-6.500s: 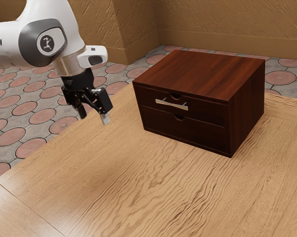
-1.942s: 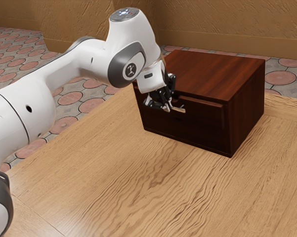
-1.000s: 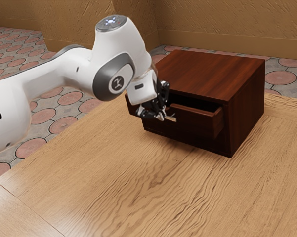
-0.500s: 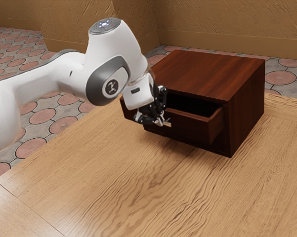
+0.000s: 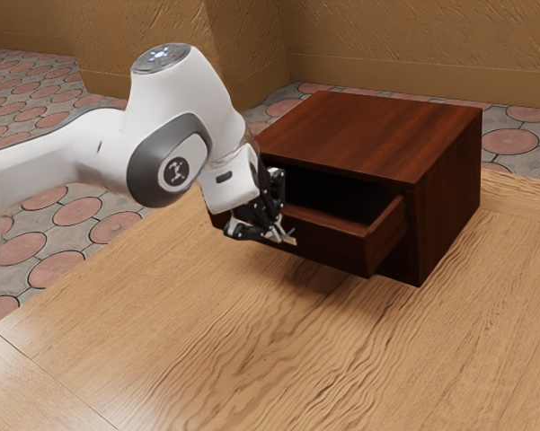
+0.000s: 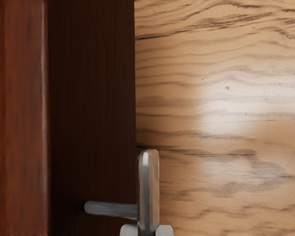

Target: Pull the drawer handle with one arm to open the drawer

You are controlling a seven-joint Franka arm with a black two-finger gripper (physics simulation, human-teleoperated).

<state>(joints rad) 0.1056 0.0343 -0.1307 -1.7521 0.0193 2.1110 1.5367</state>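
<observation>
A dark wooden cabinet [image 5: 404, 153] stands on the table, and its upper drawer [image 5: 341, 235] juts well out toward the exterior view's left. My gripper [image 5: 271, 230] is shut on the drawer's metal handle [image 5: 286, 238] at the drawer front. In the wrist view the silver handle [image 6: 148, 189] runs close under my hand, with the dark drawer front [image 6: 91, 113] beside it. The lower drawer sits behind the pulled-out one and is mostly hidden.
The light wooden table [image 5: 278, 350] stretches in front of the cabinet. Beyond the table's edge lies a tiled floor [image 5: 45, 189], with tan walls behind.
My gripper has moved toward the exterior view's left and front with the handle in it. The drawer has slid further out of the cabinet.
</observation>
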